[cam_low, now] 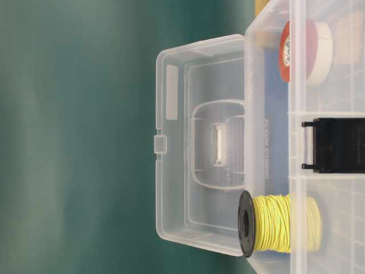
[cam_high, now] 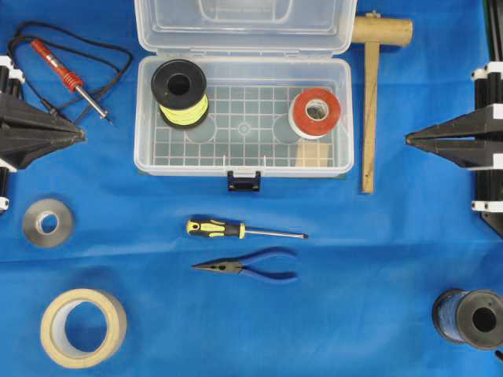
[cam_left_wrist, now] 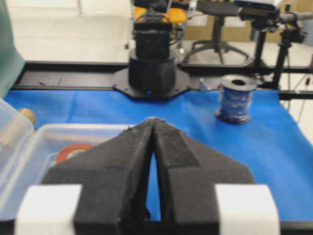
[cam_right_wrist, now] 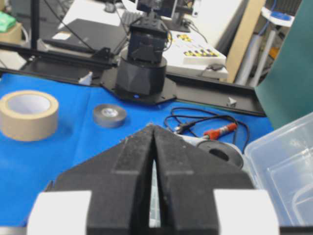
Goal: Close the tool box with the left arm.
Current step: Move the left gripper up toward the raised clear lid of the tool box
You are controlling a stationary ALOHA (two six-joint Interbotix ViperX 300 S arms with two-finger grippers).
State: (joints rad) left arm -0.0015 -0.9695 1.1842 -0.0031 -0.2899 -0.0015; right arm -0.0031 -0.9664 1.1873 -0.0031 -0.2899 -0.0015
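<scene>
Two spools sit inside the tool box [cam_high: 244,118], a clear plastic case with a gridded floor that stands at the top middle of the blue cloth [cam_high: 141,314]: a black spool of yellow wire [cam_high: 180,94] at its left end and a red-and-white tape roll [cam_high: 315,113] at its right. Its clear lid [cam_high: 242,25] is swung back and open; the dark latch [cam_high: 244,181] hangs at the front edge. Bare cloth lies just left of the case. The left gripper [cam_high: 81,135], a black wedge with foam-textured pads, is clenched to a point on nothing, well left of the box. The right gripper [cam_high: 410,140] mirrors it, likewise pinched together and empty. A wooden mallet [cam_high: 371,94] lies just right of the box; a screwdriver [cam_high: 244,230] and blue-handled pliers [cam_high: 247,267] lie in front.
</scene>
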